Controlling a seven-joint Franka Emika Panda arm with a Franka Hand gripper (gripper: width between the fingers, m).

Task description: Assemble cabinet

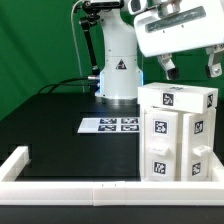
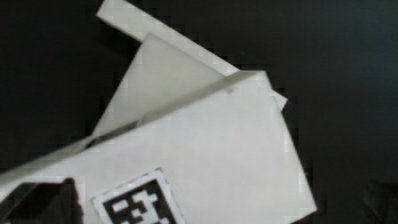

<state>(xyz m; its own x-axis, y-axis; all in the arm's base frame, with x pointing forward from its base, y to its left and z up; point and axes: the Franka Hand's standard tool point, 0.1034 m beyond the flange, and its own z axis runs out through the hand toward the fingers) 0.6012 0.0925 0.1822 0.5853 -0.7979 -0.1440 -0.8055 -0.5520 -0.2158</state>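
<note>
The white cabinet (image 1: 177, 135) stands on the black table at the exterior view's right, a boxy body with black-and-white tags on its top and front faces. My gripper (image 1: 190, 68) hangs just above its top, fingers spread wide with nothing between them. In the wrist view the cabinet's white top panel (image 2: 196, 130) fills the lower middle of the frame, with one tag (image 2: 146, 203) near the gripper (image 2: 205, 208). A dark fingertip (image 2: 36, 200) shows at the frame's edge beside the panel, not touching it as far as I can tell.
The marker board (image 1: 110, 125) lies flat on the table in front of the white robot base (image 1: 117, 72). A long white border rail (image 1: 60, 188) runs along the front edge and up the exterior view's left. A green backdrop stands behind.
</note>
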